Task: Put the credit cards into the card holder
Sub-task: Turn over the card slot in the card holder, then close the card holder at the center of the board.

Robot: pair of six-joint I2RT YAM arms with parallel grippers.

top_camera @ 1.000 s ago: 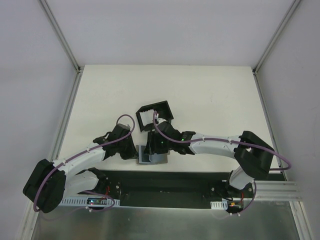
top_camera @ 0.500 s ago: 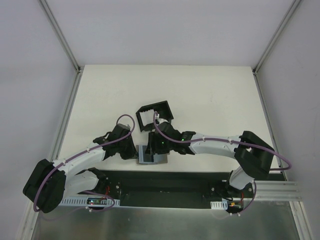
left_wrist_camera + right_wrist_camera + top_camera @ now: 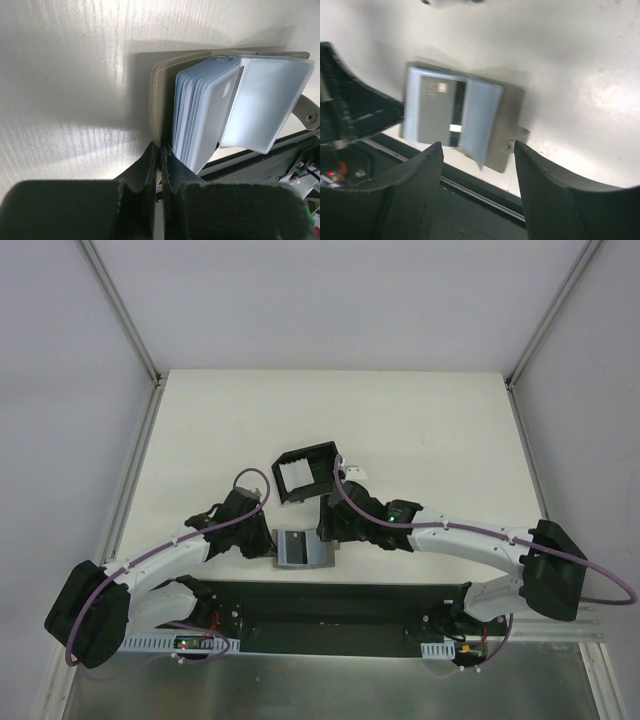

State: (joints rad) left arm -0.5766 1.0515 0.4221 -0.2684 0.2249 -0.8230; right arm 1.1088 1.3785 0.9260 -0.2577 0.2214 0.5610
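A black open box frame stands on the white table behind the arms. In front of it the card holder, a grey wallet (image 3: 300,550), lies open with its clear sleeves (image 3: 200,115) fanned out. One credit card (image 3: 437,112), with a small light chip mark, sits inside a sleeve. My left gripper (image 3: 268,543) is shut on the wallet's left cover (image 3: 160,95), and its jaws (image 3: 161,146) pinch the cover's edge. Just right of the wallet and above it, my right gripper (image 3: 325,530) hangs open (image 3: 477,145) and holds nothing.
A black base strip (image 3: 330,600) runs along the table's near edge, right in front of the wallet. Grey walls with metal rails (image 3: 130,330) close in the table on the left, right and back.
My right arm has drawn back to the right, off the wallet, and its jaws have widened. The wallet now shows uncovered from above. The left gripper has kept its hold.
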